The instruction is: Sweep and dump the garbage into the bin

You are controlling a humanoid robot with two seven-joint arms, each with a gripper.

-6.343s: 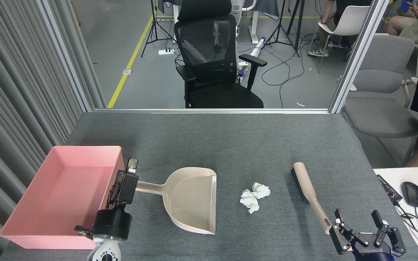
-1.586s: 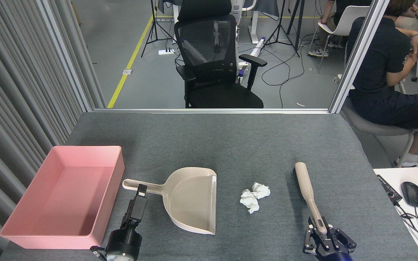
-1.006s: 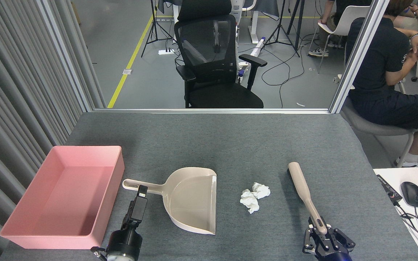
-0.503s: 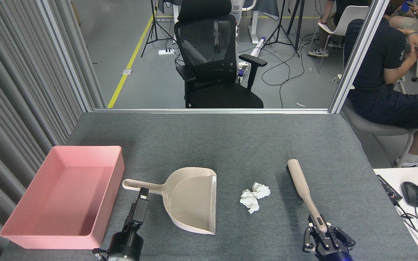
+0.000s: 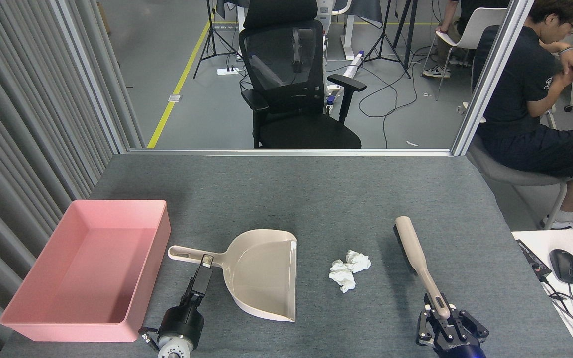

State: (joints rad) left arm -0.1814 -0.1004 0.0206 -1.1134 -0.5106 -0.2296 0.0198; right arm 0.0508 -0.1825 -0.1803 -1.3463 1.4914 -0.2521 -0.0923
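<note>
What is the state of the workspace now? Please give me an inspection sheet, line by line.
Surface: grey felt table, level.
Job's things: white tissue wads between dustpan and brush; pink bin at left, nothing seen inside.
Clutter: nothing seen on the grey table.
Grippers: right gripper shut on the brush handle; left gripper at the dustpan handle, grip cannot be told.
Cables: on the floor behind; one by the mouse on the white desk at right.
Surroundings: black office chair beyond the table; seated person at right.
</note>
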